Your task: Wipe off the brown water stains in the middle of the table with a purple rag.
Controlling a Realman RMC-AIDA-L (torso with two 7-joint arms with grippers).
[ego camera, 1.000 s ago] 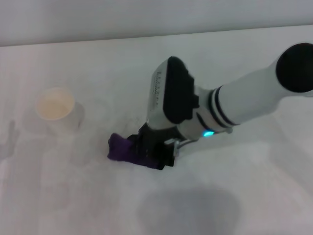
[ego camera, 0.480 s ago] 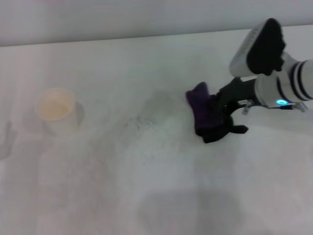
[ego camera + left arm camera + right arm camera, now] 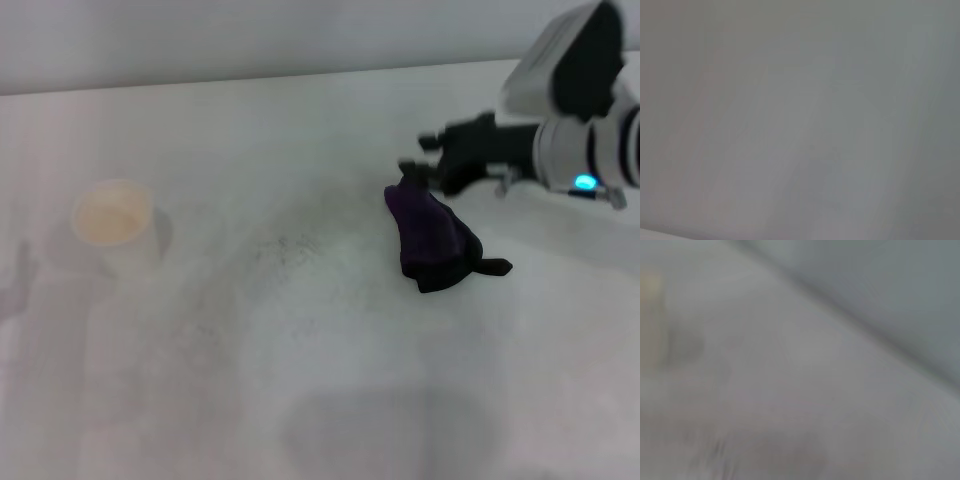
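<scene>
The purple rag (image 3: 432,236) lies in a loose lump on the white table (image 3: 330,400), right of the middle, its small black tail pointing toward the robot's right. The right gripper (image 3: 432,163) hangs just above the rag's far end with its black fingers spread and holding nothing, the arm reaching in from the right edge. Faint grey speckles (image 3: 290,250) mark the tabletop left of the rag, a pale cup (image 3: 113,221) stands well apart at the left, and no brown blotch can be made out.
</scene>
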